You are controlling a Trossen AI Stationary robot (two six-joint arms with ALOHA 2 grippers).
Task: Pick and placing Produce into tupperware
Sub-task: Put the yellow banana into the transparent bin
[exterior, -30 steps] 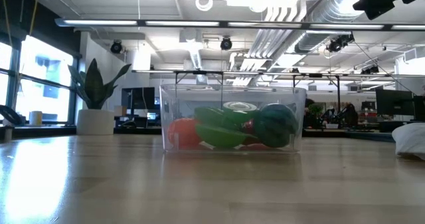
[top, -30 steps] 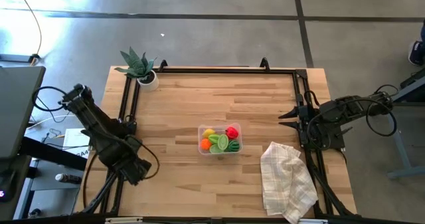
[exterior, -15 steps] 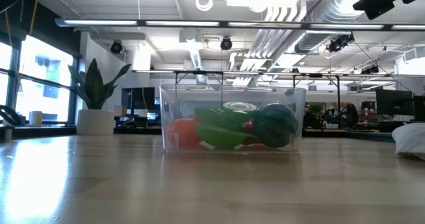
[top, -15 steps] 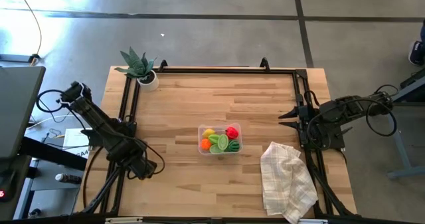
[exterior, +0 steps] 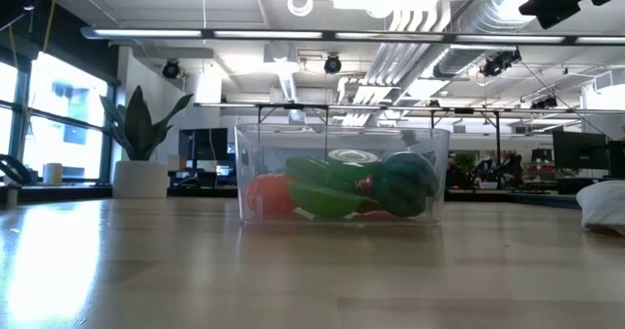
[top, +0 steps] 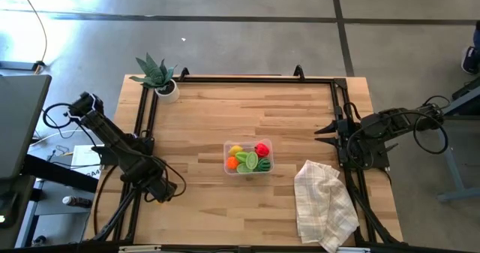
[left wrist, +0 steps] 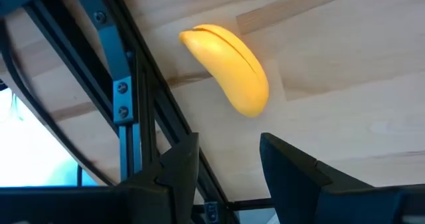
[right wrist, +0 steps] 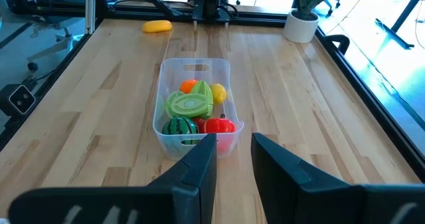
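Note:
A yellow banana (left wrist: 229,68) lies on its side on the wood near the table's left rail; it also shows far off in the right wrist view as the banana (right wrist: 157,26). My left gripper (left wrist: 229,165) hangs open above it, pointing steeply down, its fingers short of the banana. In the high view this left gripper (top: 165,188) covers the banana. The clear tupperware (top: 248,158) stands mid-table holding an orange, a lemon, green pieces, a watermelon and a red pepper (right wrist: 216,125). My right gripper (right wrist: 232,154) waits open at the table's right edge.
A black metal rail (left wrist: 119,84) runs close beside the banana, and the frame (top: 240,78) borders the table. A spiky potted plant (top: 156,74) stands at the far left corner. A white checked cloth (top: 324,204) lies near the right front. Bare wood surrounds the tupperware.
My left gripper has sunk toward the table near its left edge and tipped more steeply down, most of this in the first half second. Its fingers have kept the same gap. The tupperware and its contents have stayed put.

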